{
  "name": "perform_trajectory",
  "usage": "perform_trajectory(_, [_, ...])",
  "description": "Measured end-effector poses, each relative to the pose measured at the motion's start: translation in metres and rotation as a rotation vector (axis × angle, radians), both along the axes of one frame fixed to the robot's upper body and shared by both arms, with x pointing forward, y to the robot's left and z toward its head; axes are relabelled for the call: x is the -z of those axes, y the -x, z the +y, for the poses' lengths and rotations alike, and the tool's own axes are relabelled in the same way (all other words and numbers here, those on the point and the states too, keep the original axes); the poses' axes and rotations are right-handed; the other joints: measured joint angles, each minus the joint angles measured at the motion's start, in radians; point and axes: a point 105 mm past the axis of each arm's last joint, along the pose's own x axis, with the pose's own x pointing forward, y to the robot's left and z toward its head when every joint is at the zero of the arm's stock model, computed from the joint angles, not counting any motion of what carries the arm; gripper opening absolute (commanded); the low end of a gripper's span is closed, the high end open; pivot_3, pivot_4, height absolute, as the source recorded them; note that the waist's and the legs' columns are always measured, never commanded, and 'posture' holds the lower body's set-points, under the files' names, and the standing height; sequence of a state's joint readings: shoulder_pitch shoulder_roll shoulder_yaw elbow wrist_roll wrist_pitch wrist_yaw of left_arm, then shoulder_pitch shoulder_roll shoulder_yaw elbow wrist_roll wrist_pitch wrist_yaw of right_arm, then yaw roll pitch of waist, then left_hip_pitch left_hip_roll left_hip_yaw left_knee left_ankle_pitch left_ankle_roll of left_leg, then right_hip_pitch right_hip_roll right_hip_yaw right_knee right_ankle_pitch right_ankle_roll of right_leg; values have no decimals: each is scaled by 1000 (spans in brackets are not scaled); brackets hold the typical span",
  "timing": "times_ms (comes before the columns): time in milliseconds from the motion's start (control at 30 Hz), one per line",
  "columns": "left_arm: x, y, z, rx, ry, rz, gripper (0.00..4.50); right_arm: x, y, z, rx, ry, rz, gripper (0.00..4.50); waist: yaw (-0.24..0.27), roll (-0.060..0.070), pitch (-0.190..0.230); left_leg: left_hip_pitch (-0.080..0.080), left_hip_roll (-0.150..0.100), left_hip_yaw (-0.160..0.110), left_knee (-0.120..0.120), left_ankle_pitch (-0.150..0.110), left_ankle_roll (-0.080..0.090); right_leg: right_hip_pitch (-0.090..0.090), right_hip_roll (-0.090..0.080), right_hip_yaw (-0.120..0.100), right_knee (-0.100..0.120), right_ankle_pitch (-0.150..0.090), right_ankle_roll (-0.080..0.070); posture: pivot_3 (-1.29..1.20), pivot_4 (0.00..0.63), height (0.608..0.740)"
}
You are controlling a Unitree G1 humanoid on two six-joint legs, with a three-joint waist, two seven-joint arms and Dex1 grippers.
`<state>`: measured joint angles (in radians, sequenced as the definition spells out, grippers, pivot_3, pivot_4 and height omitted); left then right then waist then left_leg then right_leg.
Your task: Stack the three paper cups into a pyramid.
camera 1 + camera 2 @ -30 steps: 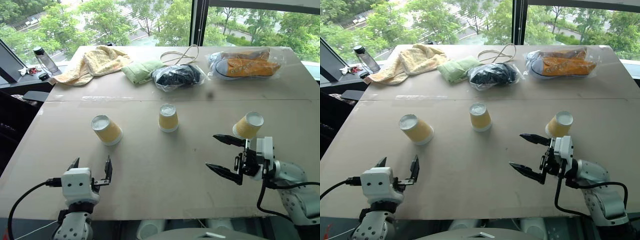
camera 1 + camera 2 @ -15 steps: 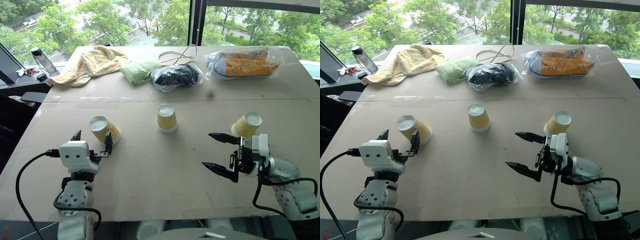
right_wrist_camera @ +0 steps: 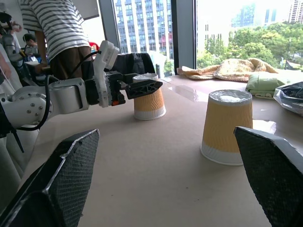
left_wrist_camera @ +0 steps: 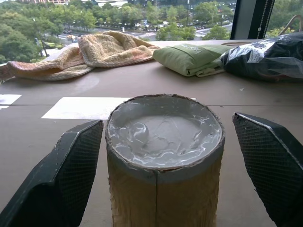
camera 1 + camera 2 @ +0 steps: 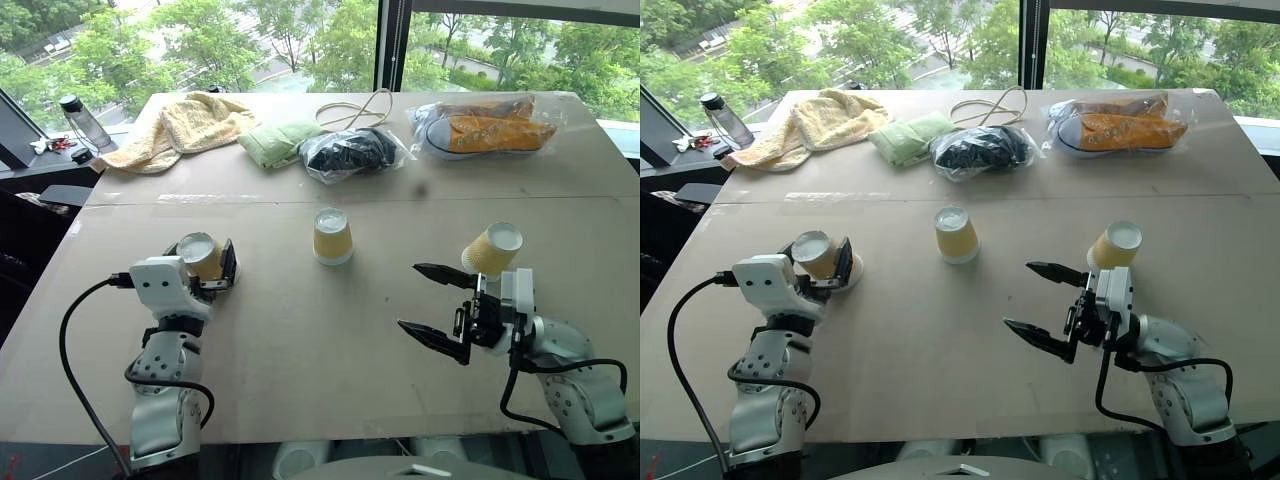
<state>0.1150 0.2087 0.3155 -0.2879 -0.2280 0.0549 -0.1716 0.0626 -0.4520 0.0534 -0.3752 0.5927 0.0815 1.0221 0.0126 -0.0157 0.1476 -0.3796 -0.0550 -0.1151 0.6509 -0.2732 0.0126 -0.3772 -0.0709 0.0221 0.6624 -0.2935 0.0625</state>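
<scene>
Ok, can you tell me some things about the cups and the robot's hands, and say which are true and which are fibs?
1. All three paper cups stand upside down on the table. True.
2. One cup already sits on top of the others. False: all three stand apart, none stacked.
3. The left tool has its fingers open on either side of the left cup. True.
4. The right tool is shut on a cup. False: it is open, holding nothing.
5. A yellow towel lies at the far end. True.
</scene>
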Motion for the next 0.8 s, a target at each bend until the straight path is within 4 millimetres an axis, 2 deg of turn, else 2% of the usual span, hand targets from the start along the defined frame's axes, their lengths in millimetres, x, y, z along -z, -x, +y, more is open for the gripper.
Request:
perform_trajectory(100, [-1, -1, 0, -2, 2, -1, 3613, -1, -1, 0, 2, -1, -5, 4500, 0, 0, 0, 0, 0, 0, 0, 0, 0, 0, 0, 0, 0, 0, 0, 0, 150, 740])
perform_trajectory(167, [-1, -1, 0, -1, 4, -1, 2771, -1, -1, 1, 2, -1, -6, 4500, 0, 0, 0, 0, 0, 0, 0, 0, 0, 0, 0, 0, 0, 0, 0, 0, 150, 740])
perform_trajectory(567, [-2, -3, 0, 15, -9, 11, 2771, 0, 0, 3, 1, -3, -8, 4500, 0, 0, 0, 0, 0, 0, 0, 0, 0, 0, 0, 0, 0, 0, 0, 0, 150, 740])
perform_trajectory(700, [-5, -6, -17, 197, -37, 28, 2771, 1, 0, 1, 13, -7, 1, 4500, 0, 0, 0, 0, 0, -1, 0, 0, 0, 0, 0, 0, 0, 0, 0, 0, 150, 740])
perform_trajectory(733, [-10, -4, -31, 363, -51, 43, 2771, 1, 0, -2, 23, -4, 3, 4500, 1, 0, 0, -1, 0, -1, 0, 0, 0, 0, 0, 0, 0, 0, 0, 0, 150, 740])
perform_trajectory(800, [-19, -2, -46, 551, -79, 54, 2771, 1, -2, -9, 47, 4, 1, 4500, 1, 1, 1, -1, 0, -1, 0, 0, 0, 0, -1, 0, 0, 0, 0, 0, 150, 740])
